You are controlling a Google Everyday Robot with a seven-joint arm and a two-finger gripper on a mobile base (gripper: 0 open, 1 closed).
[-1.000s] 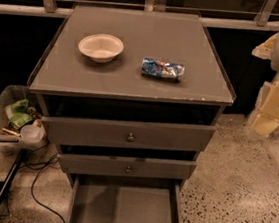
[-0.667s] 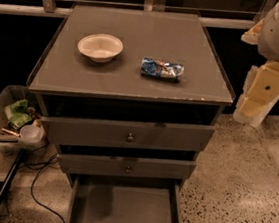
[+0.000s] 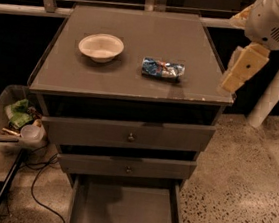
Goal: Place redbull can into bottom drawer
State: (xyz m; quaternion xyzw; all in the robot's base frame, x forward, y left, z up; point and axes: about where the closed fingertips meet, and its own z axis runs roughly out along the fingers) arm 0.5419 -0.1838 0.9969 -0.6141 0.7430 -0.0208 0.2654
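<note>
Redbull can (image 3: pixel 163 69) lies on its side on the tabletop (image 3: pixel 132 85), right of centre. Claw (image 3: pixel 240 69) hangs at the tabletop's right edge, at 3 o'clock from the can and apart from it. Claw opening: fully open. Bottom drawer (image 3: pixel 123 212) stands pulled out at 6 o'clock.

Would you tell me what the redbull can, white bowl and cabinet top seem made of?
The redbull can looks like thin glossy metal: blue-and-silver glints. The white bowl seems matte paper or foam, without shine. The cabinet top looks like smooth grey laminate or painted metal. The gripper, seemingly beige plastic, hangs beside its right edge.
</note>
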